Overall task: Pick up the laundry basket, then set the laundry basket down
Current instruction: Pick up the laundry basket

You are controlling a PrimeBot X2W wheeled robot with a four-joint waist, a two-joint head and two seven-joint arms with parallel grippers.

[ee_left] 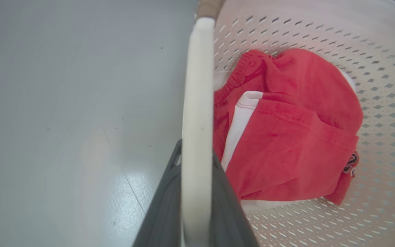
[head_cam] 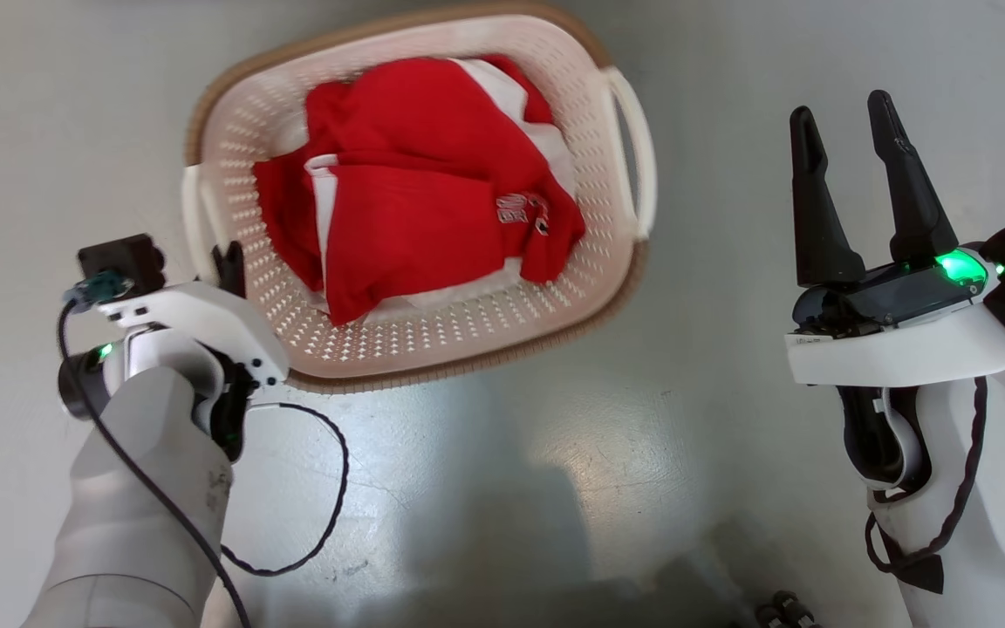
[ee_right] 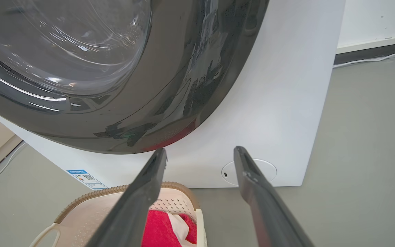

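Note:
The laundry basket [head_cam: 468, 349] is cream-white and perforated, with a brown rim. It sits on the grey floor with red and white clothes [head_cam: 433, 183] inside. My left gripper [head_cam: 222, 262] is at the basket's left side, shut on its white loop handle [ee_left: 197, 85], with one dark finger on each side of the bar [ee_left: 196, 151]. My right gripper [head_cam: 843, 113] hangs open to the right of the basket, apart from the right handle [head_cam: 638, 148], with nothing between its fingers. In the right wrist view my right gripper [ee_right: 201, 152] is above and beyond the basket [ee_right: 91, 209].
A white washing machine [ee_right: 286, 103] with a dark round door [ee_right: 81, 68] stands just behind the basket. Grey floor [head_cam: 555, 488] spreads in front of the basket and on both sides. A loose black cable [head_cam: 328, 488] hangs from my left wrist.

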